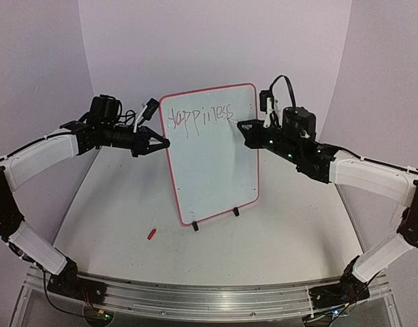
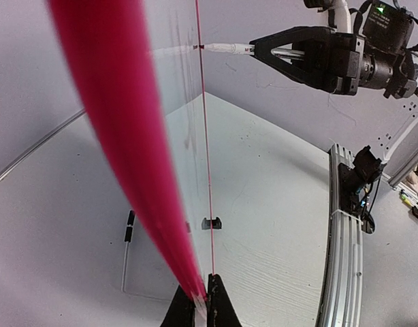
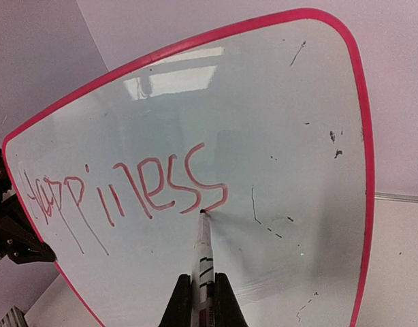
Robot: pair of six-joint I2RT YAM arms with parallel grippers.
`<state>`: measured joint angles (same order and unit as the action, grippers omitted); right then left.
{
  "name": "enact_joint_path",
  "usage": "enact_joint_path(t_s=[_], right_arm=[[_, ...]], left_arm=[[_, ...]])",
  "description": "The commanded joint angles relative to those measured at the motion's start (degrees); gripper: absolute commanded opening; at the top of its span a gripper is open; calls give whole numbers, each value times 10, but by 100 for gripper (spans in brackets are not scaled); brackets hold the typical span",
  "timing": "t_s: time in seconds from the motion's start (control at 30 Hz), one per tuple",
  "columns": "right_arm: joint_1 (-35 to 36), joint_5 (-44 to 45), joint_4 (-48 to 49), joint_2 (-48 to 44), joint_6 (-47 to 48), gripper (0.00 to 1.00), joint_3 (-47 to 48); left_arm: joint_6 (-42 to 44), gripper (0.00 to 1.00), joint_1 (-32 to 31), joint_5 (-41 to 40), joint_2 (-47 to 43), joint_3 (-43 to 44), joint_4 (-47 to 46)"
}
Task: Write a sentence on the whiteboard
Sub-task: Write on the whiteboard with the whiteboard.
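Note:
The whiteboard (image 1: 216,170) stands upright on its wire stand with black clips (image 1: 195,225), mid-table. One line of the sentence (image 1: 199,116) shows near its top: "happiness" in reddish strokes, the first letters thinner (image 3: 127,191). My left gripper (image 1: 163,143) is shut on the board's left red rim (image 2: 120,136), the fingertips pinching the edge (image 2: 199,300). My right gripper (image 1: 242,125) is shut on a slim white marker (image 3: 203,259). The marker's tip touches the board (image 3: 277,102) at the tail of the last "s".
A small red marker cap (image 1: 152,234) lies on the table in front of the board's left corner. Faint dark specks mark the board's right part (image 3: 335,139). A metal rail (image 1: 209,296) runs along the near edge. Pale walls enclose the back and sides.

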<state>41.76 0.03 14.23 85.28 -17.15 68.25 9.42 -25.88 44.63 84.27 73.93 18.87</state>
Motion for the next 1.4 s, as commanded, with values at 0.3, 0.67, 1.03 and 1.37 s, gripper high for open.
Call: enact_joint_path(t_s=[0.3, 0.67, 1.03, 1.37], right_arm=[[-2, -82, -12, -125, -5, 0, -52], [24, -195, -100, -110, 4, 0, -19], [108, -165, -97, 18, 20, 0, 54], [109, -134, -75, 77, 9, 0, 90]], left_arm=[[47, 0, -16, -14, 19, -14, 95], [45, 0, -16, -11, 19, -14, 95], [47, 0, -16, -16, 14, -14, 97], [46, 0, -16, -11, 13, -14, 96]])
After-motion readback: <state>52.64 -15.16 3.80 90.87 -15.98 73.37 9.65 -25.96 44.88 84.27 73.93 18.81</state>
